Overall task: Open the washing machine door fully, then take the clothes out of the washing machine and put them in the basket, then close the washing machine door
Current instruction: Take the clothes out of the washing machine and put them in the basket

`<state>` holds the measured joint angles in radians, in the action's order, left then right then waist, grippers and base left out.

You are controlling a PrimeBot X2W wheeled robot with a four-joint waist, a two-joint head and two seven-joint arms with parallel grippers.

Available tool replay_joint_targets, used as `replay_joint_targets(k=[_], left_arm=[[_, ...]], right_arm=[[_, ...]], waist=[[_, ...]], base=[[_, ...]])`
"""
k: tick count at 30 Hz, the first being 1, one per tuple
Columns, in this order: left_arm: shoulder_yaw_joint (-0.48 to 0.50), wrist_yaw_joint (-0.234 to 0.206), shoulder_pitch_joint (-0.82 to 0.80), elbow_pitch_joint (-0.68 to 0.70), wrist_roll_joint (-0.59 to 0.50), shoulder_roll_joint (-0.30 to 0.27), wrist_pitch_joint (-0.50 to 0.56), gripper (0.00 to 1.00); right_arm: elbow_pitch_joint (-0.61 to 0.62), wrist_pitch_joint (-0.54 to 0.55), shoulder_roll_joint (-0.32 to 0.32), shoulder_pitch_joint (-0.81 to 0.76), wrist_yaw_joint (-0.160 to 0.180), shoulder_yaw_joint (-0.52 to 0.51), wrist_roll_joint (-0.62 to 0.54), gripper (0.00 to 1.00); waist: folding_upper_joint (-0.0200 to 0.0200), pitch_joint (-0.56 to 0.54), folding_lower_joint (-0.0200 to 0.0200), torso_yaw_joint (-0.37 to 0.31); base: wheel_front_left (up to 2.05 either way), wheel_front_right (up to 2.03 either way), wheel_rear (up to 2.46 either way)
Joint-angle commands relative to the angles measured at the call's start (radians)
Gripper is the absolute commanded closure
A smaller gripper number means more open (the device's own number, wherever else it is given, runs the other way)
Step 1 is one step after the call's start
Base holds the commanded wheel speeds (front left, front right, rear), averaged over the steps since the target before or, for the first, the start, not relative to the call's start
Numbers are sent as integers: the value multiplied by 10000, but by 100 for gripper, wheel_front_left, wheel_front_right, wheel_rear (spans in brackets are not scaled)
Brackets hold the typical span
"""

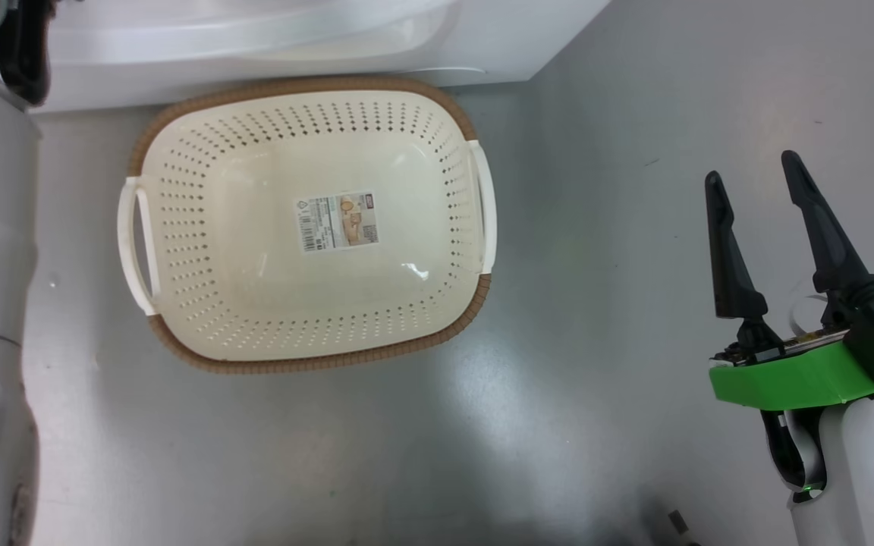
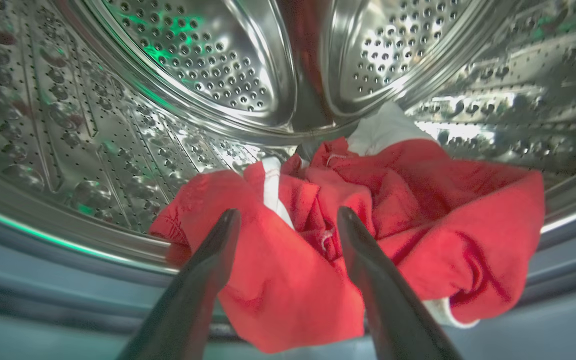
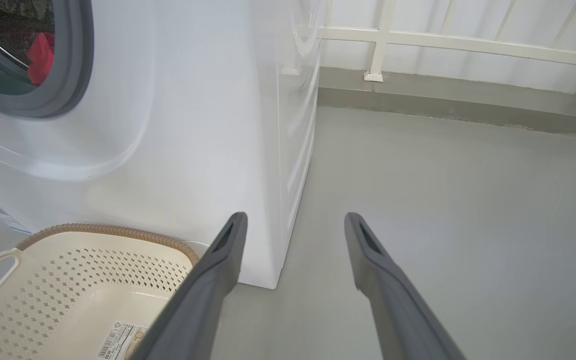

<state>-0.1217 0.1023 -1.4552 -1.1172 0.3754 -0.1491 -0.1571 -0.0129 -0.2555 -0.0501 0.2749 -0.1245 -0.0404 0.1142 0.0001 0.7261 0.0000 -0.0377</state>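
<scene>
- The washing machine (image 3: 193, 125) stands on the grey floor. The left wrist view looks straight into its steel drum (image 2: 193, 60), so the door-opening step seems done. The step in hand is taking the clothes out.
- The basket (image 1: 202, 250) sits on the floor just in front of the washing machine, its brown rim close to the machine's base. It holds nothing but a paper sticker (image 1: 337, 221) on its bottom.
- The clothes (image 2: 418, 210), a crumpled red heap with white trim, lie low at the front of the drum and spill toward the washing machine's mouth.
- The left tool (image 2: 287, 212) is at that mouth, its fingers apart and holding nothing. The red fabric lies straight ahead, between and beyond the two fingers. Whether the tips touch it cannot be told.
- The right tool (image 1: 751, 168) hangs with its fingers apart and empty, off beyond the washing machine's right front corner and well apart from the basket.
- The next move likely calls for the left tool to press a little deeper into the heap so a thick fold sits between its fingers, then to close. A shallow pinch might leave a garment behind.
</scene>
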Motion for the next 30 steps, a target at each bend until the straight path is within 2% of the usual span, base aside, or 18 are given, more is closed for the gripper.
replay_joint_targets(k=[1, 8, 15, 21, 22, 23, 24, 30], left_arm=[[-168, -189, -245, -98, -286, -613, 237, 0], [-925, -746, -574, -1133, -999, -866, 1309, 0], [-1555, -1219, -553, -1519, -1525, -1133, 2322, 0], [-1782, -1078, -578, -1582, -1623, -1245, 2604, 0], [-1833, -1018, -589, -1592, -1642, -1260, 2666, 42], [-1865, -973, -591, -1601, -1643, -1266, 2714, 75], [-1905, -931, -587, -1610, -1652, -1266, 2777, 100], [-2051, -813, -610, -1573, -1644, -1240, 2516, 100]], right_arm=[[222, -63, -1, -104, -62, 303, 81, 0], [224, -63, -1, -105, -62, 424, 191, 0], [261, -63, -1, -134, -62, 514, 511, 0], [263, -63, -1, -128, -62, 607, 657, 0], [269, -63, -1, -121, -62, 635, 700, 0], [278, -63, -1, -115, -62, 661, 754, 0], [277, -63, -1, -115, -62, 695, 849, 0], [251, -63, -1, -72, -62, 818, 1024, 0]], waist=[[-1, 20, 0, -99], [-1, -8, 0, -353], [-1, -4, 0, -541], [-1, 23, 0, -597], [-1, 26, 0, -606], [-1, 24, 0, -614], [-1, 18, 0, -619], [-1, 12, 0, -591]], base=[[0, 0, 0], [0, 0, 0], [0, 0, 0], [0, 0, 0], [0, 0, 0], [0, 0, 0], [0, 0, 0], [0, 0, 0]])
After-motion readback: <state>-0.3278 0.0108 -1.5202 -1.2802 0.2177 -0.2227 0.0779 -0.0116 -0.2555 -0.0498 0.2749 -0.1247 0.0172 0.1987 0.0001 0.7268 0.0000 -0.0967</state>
